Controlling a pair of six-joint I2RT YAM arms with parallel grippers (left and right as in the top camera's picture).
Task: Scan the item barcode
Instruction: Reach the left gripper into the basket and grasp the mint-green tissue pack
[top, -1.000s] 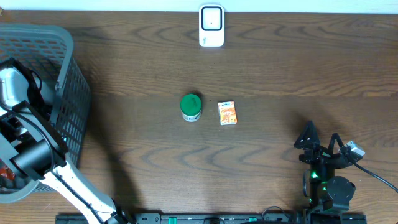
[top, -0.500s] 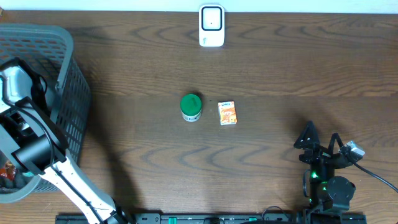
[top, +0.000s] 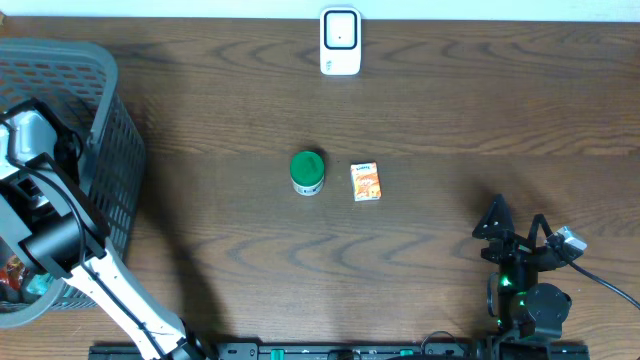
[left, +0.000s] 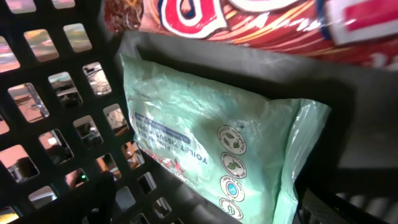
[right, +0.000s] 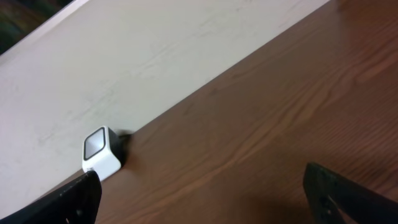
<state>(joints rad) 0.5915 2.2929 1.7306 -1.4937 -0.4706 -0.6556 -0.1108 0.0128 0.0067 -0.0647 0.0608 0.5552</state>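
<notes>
Left gripper (left: 205, 208) inside basket (top: 100, 60), jaws apart, either side of green pack (left: 211, 124), not clamped. Red bag (left: 249, 18) above pack. Right gripper (top: 516, 232) near right front of tabletop (top: 450, 120), jaws wide apart, empty. Scanner (top: 340, 42) at far edge. Jar (top: 307, 171) and box (top: 366, 182) mid-tabletop, just apart.

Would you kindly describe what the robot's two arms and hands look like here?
The left arm is a white tube with black joints and a silver-grey wrist block. The right arm is black and compact, with a green light, a grey plug and a black cable. The right hand has two black pointed fingers.
</notes>
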